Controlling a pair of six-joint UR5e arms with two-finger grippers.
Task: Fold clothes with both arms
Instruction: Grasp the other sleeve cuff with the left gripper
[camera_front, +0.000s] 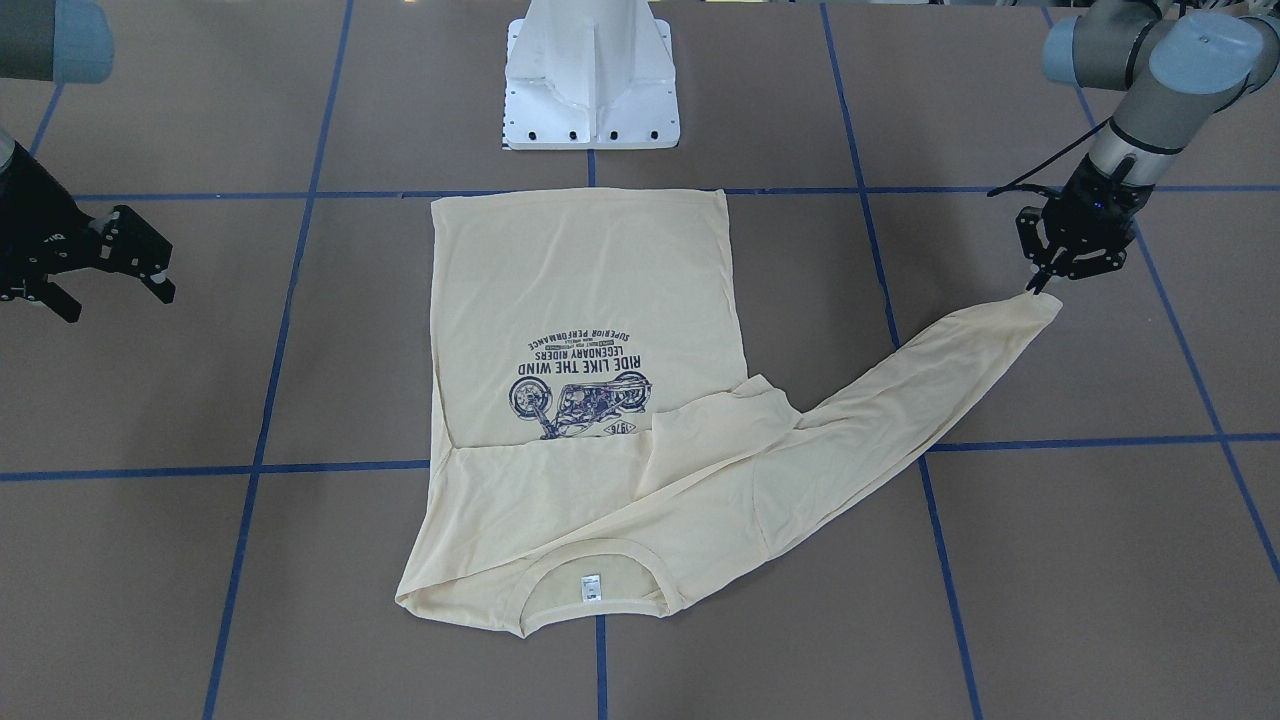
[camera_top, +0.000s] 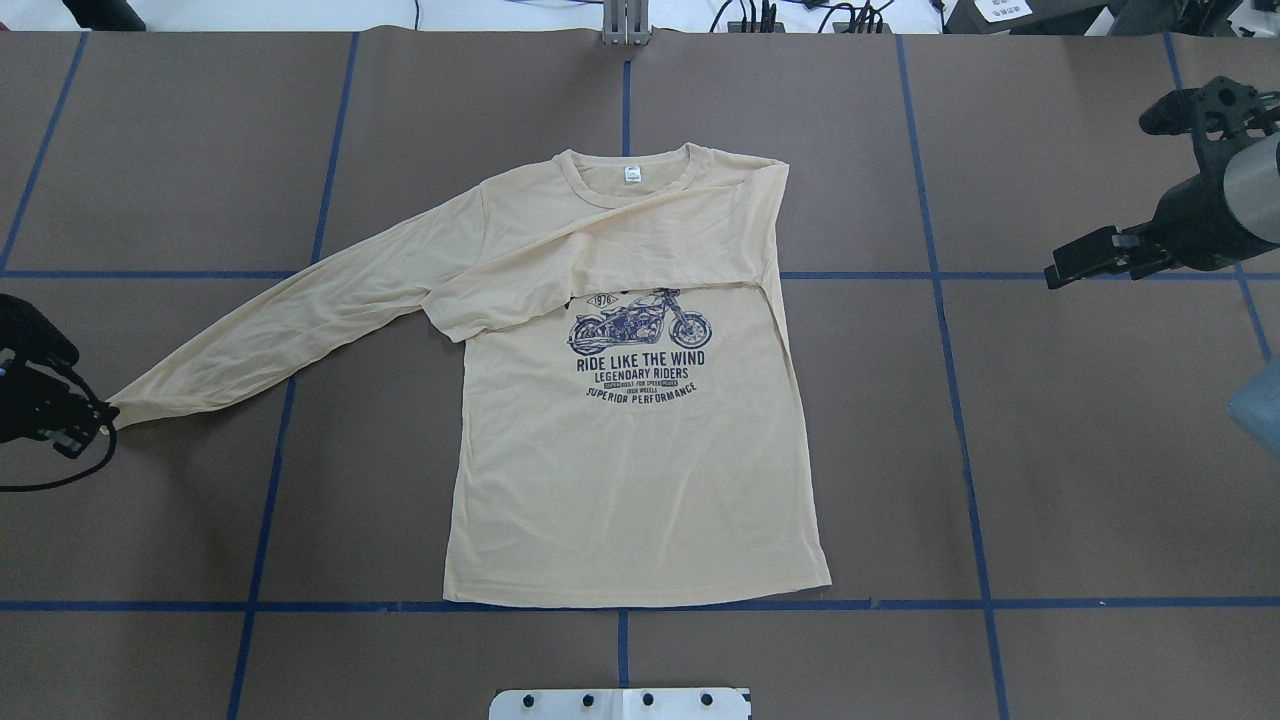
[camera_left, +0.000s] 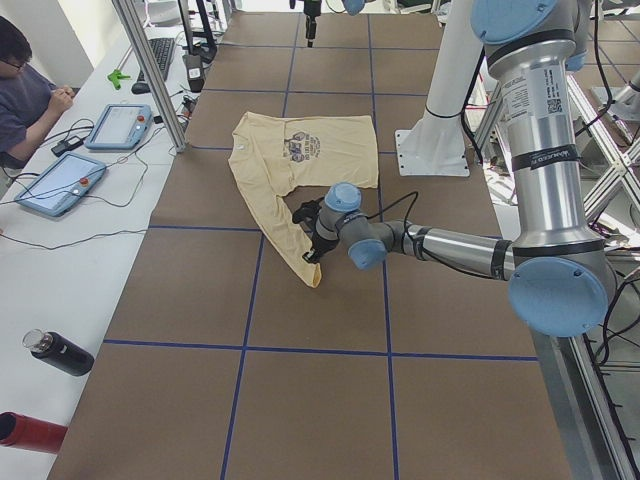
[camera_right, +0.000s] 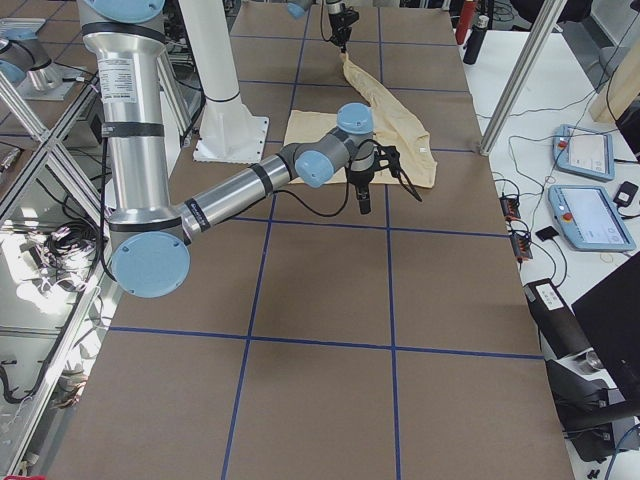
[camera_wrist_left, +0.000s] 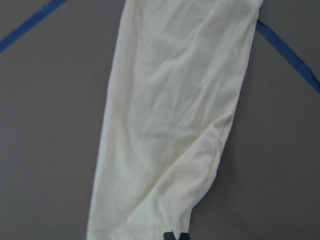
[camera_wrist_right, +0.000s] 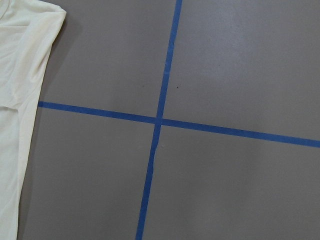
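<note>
A brown table crossed by blue tape lines fills the front-facing view, with the white base mount at its far edge. The pale cream-yellow long-sleeved T-shirt lies flat at the middle with its navy motorcycle print up and one sleeve folded over the chest. Its other sleeve stretches to that view's right, where the black left gripper is clenched on the cuff. The black right gripper is spread and empty, well apart from the shirt.

Overhead, nothing lies between grippers and cloth.

From the left end, the grey left arm hides part of the cuff. A seated person is at a white bench that holds two tablets and a black bottle.

From the right end, the right arm covers the shirt's near edge.

The left wrist camera shows the sleeve hem pinched between dark fingertips. The right wrist camera shows bare table and a shirt edge.
</note>
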